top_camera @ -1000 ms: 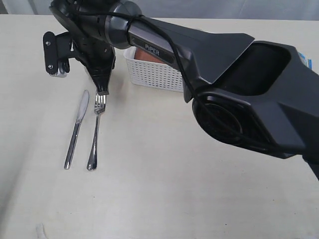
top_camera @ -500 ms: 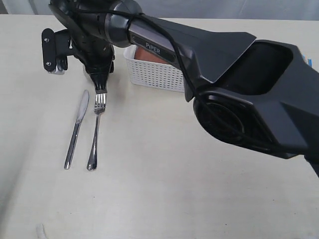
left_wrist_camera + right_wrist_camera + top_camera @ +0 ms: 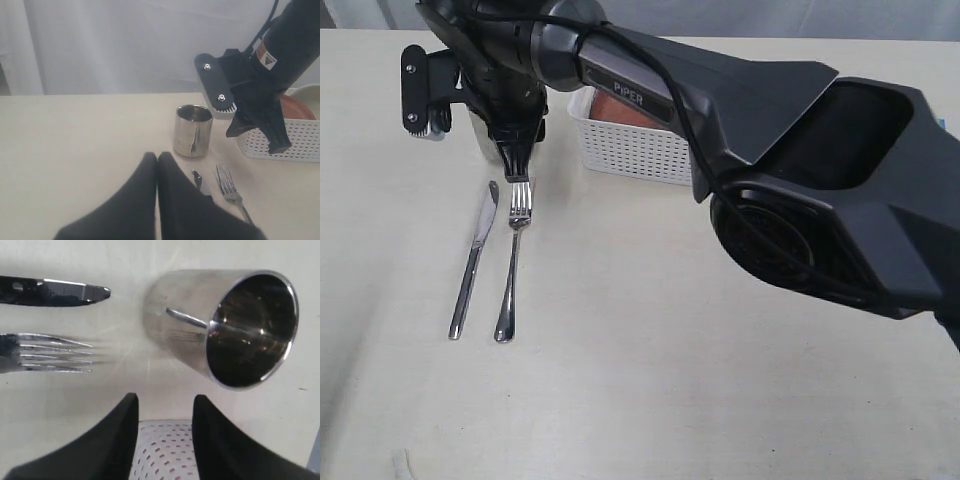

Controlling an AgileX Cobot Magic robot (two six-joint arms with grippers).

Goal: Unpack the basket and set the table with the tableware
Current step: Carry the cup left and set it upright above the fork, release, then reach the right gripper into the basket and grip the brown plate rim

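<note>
Knife (image 3: 472, 262), fork (image 3: 512, 262) and cup (image 3: 193, 130) are out on the table (image 3: 620, 390); plate (image 3: 296, 107) and bowl (image 3: 306, 92) sit in the basket (image 3: 635, 152), not yet unpacked. Right tool (image 3: 162, 415) hangs open and empty just beside the cup; left tool (image 3: 156, 161) is closed on nothing.

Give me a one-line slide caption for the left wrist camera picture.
Steel cup upright on the table past the knife and fork tips, open right gripper close by, near the white basket.

The right gripper (image 3: 474, 150), jaws spread, is beside a steel cup (image 3: 483, 138) near the knife (image 3: 472, 262), fork (image 3: 510, 268) and white basket (image 3: 632, 152).
</note>
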